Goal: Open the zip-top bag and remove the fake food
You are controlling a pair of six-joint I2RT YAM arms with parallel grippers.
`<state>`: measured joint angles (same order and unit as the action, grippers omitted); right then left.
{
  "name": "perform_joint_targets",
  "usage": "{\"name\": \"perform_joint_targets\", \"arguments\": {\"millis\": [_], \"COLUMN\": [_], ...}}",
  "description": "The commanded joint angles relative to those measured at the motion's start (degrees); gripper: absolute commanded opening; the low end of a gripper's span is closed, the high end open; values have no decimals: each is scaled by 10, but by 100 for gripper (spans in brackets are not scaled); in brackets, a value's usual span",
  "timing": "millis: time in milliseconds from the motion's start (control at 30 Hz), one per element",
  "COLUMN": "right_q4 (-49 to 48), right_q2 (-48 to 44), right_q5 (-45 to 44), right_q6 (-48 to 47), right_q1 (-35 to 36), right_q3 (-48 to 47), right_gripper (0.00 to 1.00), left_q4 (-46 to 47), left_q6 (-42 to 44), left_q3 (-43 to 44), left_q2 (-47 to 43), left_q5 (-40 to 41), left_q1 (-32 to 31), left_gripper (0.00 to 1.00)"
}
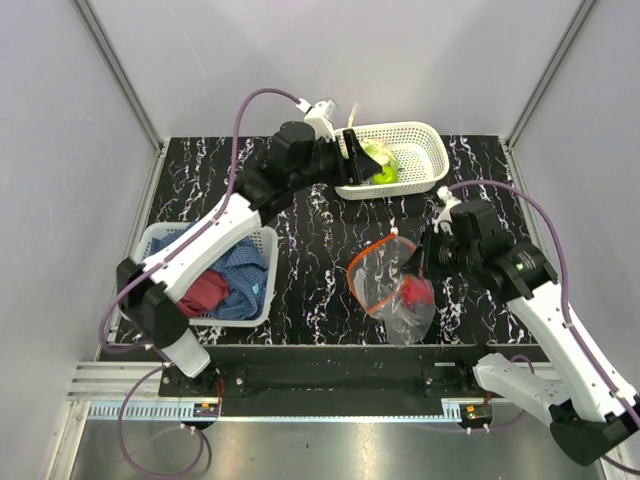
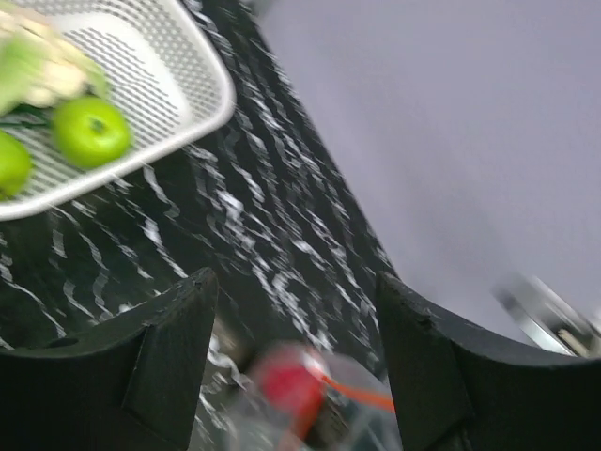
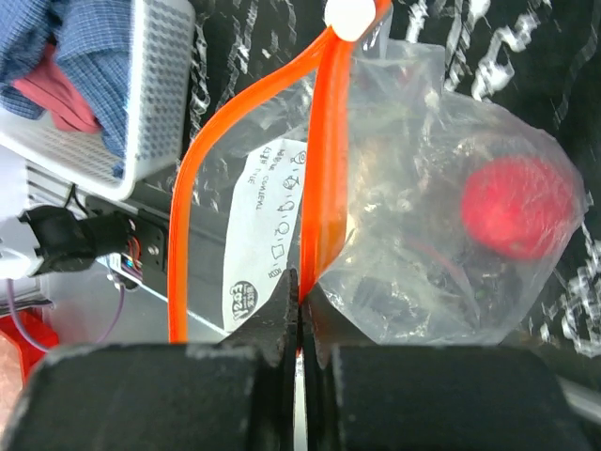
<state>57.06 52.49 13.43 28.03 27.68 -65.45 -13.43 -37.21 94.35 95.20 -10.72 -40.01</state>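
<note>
Jaws of the right gripper (image 3: 300, 315) pinch tight on the orange zip strip (image 3: 324, 169) of the bag (image 3: 423, 244), which sits toward the near edge of the table (image 1: 310, 290), right of centre. The film looks light, limp and slippery, so the stiffer strip is likely the surest hold. It is clear and crinkly, mouth gaping, with 1 red piece (image 3: 516, 207) inside. The left gripper (image 2: 296, 282), by the far basket (image 2: 188, 56), spreads wide, empty.

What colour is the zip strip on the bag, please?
The zip strip is orange-red; right wrist view.
</note>
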Motion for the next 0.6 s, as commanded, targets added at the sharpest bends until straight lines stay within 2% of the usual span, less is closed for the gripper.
{"name": "perform_joint_targets", "arguments": {"millis": [0, 33, 133, 233, 300, 333, 567], "right_q4": [-96, -101, -117, -139, -150, -152, -157], "right_q2": [11, 12, 6, -9, -12, -15, -11], "right_q5": [37, 42, 40, 50, 58, 64, 61], "right_q6": [-27, -25, -4, 31, 51, 57, 112], "right_q1": [-3, -3, -3, -3, -2, -2, -3], "right_q3": [-37, -35, -7, 44, 71, 77, 96], "right_gripper": [0, 0, 0, 0, 0, 0, 0], "left_q4": [-91, -103, -139, -165, -181, -186, -225], "left_q6": [-15, -7, -14, -53, -72, -79, -84], "left_q3": [-35, -35, -49, -84, -95, -104, -94], "left_q2": [-85, -98, -124, -122, -107, -101, -67], "left_q5": [-41, -28, 23, 49, 52, 55, 97], "left_q1": [-69, -105, -161, -176, -178, -183, -199], "left_gripper": [68, 68, 63, 49, 35, 31, 20]}}
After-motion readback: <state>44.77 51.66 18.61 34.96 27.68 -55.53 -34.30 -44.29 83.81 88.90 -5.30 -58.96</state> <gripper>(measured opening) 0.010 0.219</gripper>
